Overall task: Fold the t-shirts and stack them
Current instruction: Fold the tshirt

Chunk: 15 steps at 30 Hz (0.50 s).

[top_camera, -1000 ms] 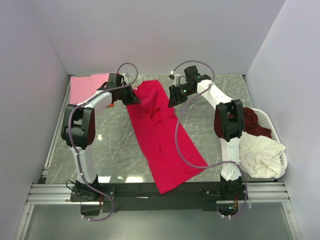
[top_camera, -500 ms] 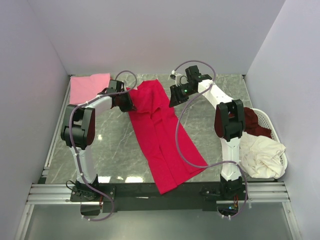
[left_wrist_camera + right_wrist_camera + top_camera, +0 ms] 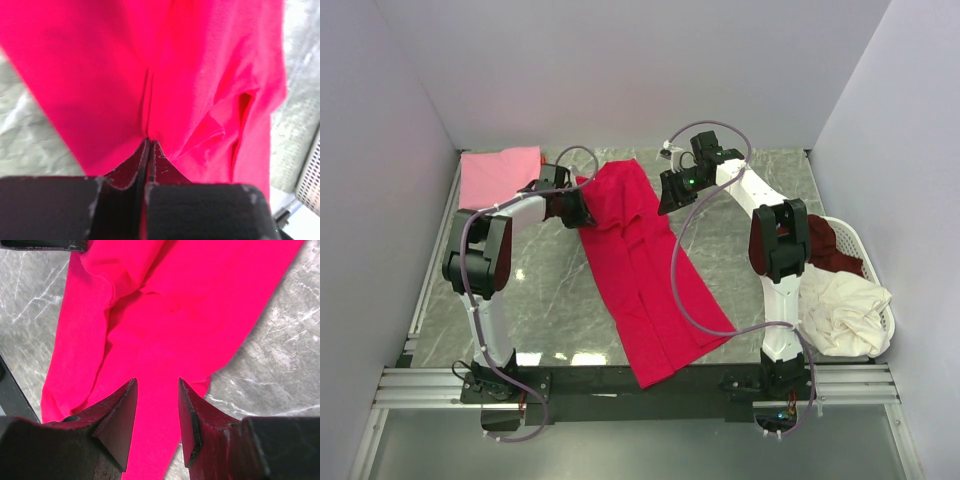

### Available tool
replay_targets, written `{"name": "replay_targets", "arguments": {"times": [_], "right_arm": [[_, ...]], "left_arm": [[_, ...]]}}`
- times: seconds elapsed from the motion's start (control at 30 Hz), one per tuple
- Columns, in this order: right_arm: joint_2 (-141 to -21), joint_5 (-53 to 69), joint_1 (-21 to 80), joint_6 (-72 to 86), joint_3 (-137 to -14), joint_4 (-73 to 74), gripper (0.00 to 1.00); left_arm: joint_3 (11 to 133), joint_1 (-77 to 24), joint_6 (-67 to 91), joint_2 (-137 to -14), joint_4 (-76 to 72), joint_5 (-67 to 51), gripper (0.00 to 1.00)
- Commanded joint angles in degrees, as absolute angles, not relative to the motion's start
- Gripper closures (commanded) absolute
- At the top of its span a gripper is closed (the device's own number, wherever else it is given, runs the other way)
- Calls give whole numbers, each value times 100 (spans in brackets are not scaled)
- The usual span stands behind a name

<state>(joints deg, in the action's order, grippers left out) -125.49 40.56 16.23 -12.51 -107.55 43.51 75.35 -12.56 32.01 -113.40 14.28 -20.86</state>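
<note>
Left gripper (image 3: 149,141) pinched crimson t-shirt (image 3: 642,275) at its 9 o'clock edge; right gripper (image 3: 157,382) hung released. Needed matching 3 o'clock pinch before folding.

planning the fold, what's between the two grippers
The top end of the red shirt, shown in the top view.

Crimson t-shirt (image 3: 645,270) lies in a long diagonal strip — pink one (image 3: 498,175) far-left, cream (image 3: 840,310) and maroon (image 3: 827,248) right.
</note>
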Motion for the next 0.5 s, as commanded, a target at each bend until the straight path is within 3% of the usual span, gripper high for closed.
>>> {"name": "replay_targets", "arguments": {"times": [0.0,0.47], "right_arm": [[-12234,4096,1617,-1292,-10881,4386,55],[-12120,4017,1538,-1275,-10811,4316,55]], "left_arm": [[7795,-1318,3041,-11057,1090,-2609,98],[9984,-1916,3129,-12155,1705,-3569,100]]}}
